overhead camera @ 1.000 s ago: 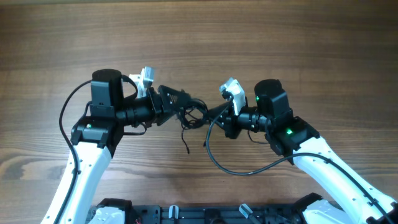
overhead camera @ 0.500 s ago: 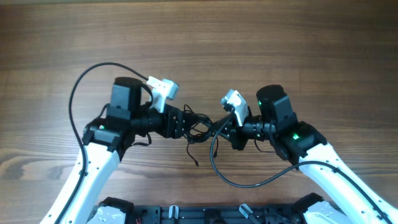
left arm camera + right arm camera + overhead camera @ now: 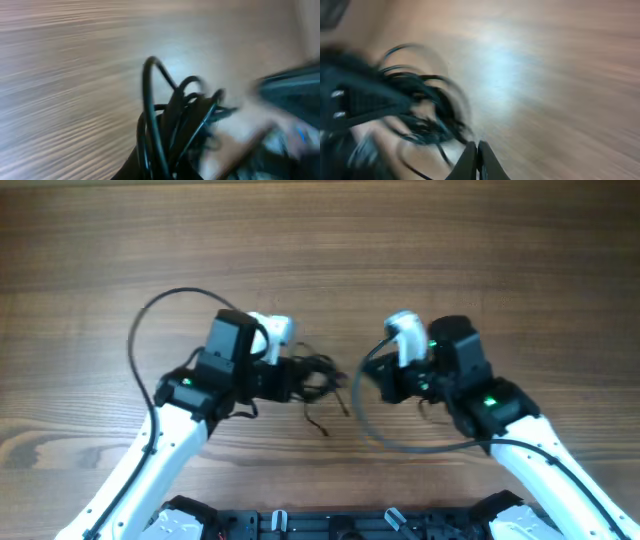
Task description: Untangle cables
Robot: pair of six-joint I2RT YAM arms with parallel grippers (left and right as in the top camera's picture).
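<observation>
The cables (image 3: 318, 373) sit bunched in a small dark knot of loops well above the wooden tabletop (image 3: 320, 250), near its middle and between the two arms. Two loose strands (image 3: 320, 425) trail down from the knot toward the near edge, their ends close to the wood.

The knot lies right at the tip of the left gripper (image 3: 290, 378). In the left wrist view the loops rise straight out of the bottom of the frame, where the jaws are, so the jaws are closed around the bunch. The left arm comes up from the near-left corner with its elbow bent and its forearm angled inward. The wrist is turned so the gripper points right, tilted down toward the tabletop.

The right gripper (image 3: 375, 383) points left at the knot from the other side, close to it. In the right wrist view its jaws are pressed tip to tip. The view is too blurred to tell whether a thin strand is pinched between them. The right arm mirrors the left, reaching in from the near-right corner with its forearm slanting up and inward.

A thick cord (image 3: 150, 315) arches over the left arm, and another thick cord (image 3: 375, 430) loops below the right gripper.
</observation>
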